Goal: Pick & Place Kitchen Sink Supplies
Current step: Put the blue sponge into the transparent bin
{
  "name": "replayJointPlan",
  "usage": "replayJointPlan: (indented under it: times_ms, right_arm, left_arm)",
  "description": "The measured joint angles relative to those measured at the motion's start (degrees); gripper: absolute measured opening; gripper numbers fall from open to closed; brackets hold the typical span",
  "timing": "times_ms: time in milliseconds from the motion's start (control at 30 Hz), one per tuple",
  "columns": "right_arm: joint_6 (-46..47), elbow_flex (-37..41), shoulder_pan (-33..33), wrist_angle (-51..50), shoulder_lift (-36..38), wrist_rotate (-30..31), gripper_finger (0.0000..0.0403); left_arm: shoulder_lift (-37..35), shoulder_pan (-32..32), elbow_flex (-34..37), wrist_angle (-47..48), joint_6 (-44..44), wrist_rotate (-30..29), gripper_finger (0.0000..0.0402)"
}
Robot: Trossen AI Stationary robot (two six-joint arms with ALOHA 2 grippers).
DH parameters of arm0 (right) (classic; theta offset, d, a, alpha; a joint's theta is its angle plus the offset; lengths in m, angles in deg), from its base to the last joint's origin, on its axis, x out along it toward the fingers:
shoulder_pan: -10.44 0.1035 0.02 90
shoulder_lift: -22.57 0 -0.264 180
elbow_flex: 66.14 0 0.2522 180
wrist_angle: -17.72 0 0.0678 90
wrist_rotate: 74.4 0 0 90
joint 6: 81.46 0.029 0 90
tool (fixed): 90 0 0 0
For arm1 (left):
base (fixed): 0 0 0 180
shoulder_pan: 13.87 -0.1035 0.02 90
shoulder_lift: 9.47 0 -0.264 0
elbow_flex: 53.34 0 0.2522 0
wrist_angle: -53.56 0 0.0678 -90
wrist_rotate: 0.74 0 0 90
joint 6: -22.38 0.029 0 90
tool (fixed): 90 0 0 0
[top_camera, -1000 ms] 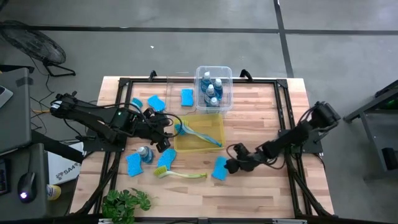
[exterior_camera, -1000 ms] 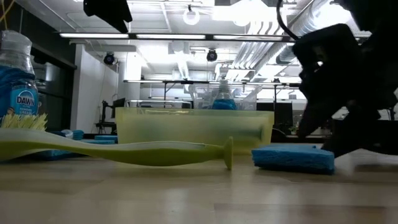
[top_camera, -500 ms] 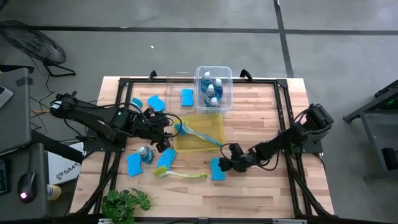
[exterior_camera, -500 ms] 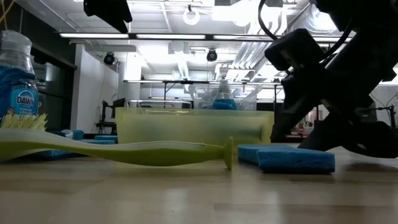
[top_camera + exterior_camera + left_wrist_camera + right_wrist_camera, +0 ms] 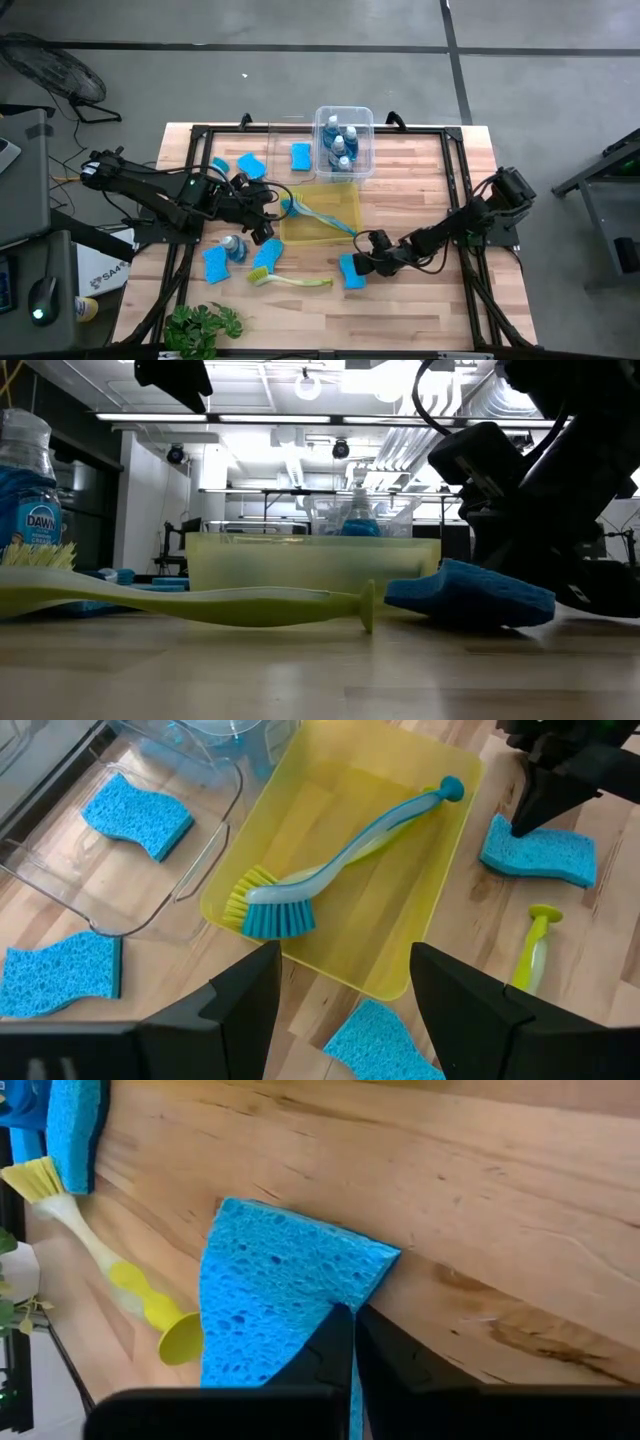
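Note:
A blue sponge lies on the wood table's near middle, with my right gripper shut on it from the right. Beside it lies a yellow-green dish brush, its handle flat on the table. A blue brush lies inside the yellow bin. Small bottles of blue liquid stand in the clear bin at the far side; another bottle stands on the table at the left. My left gripper hangs open above the yellow bin's left edge, touching nothing. My right gripper pinches the sponge's edge on the side toward the table's right between its two fingers. The fingers slant down from the right. The sponge sits tilted, its held edge raised and its other end on the table.
More blue sponges lie at the left, at the far left and in a second clear bin. A green leafy plant stands at the near left edge. A black frame runs around the tabletop.
My right gripper has moved a little toward the table's left and down onto the sponge, then shut on the sponge's right edge. The sponge, flat on the table before, now sits tipped with the held edge raised.

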Motion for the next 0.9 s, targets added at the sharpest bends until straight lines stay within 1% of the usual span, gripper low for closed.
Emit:
replayJointPlan:
  times_ms: [133, 233, 433, 633, 767, 900]
  right_arm:
    - [0.0, 0.0, 0.2, 0.5, 0.1, 0.0, 0.0002]
    - [0.0, 0.1, 1.0, 0.5, 1.1, 1.2, 0.0001]
    - [-1.2, 0.2, 4.2, 0.6, 6.4, 6.6, 0.0001]
    - [-6.2, 0.1, 6.8, 0.9, 13.2, 14.6, 0.0]
    - [-12.1, 0.1, 7.4, 0.9, 18.0, 21.8, 0.0]
    - [-19.4, 0.1, 6.7, 0.9, 22.7, 29.2, 0.0]
  left_arm:
    - [0.0, 0.0, 0.0, 0.0, 0.0, 0.0, 0.0216]
    - [0.0, 0.0, 0.0, 0.0, 0.0, 0.0, 0.0216]
    - [0.0, 0.0, 0.0, -0.6, -0.2, 0.1, 0.0216]
    - [0.0, 0.0, 0.0, -4.0, -0.1, 0.0, 0.0216]
    - [0.0, 0.0, 0.0, -9.4, 0.0, 0.0, 0.0216]
    - [0.5, 0.0, 0.0, -17.0, 2.7, -0.2, 0.0216]
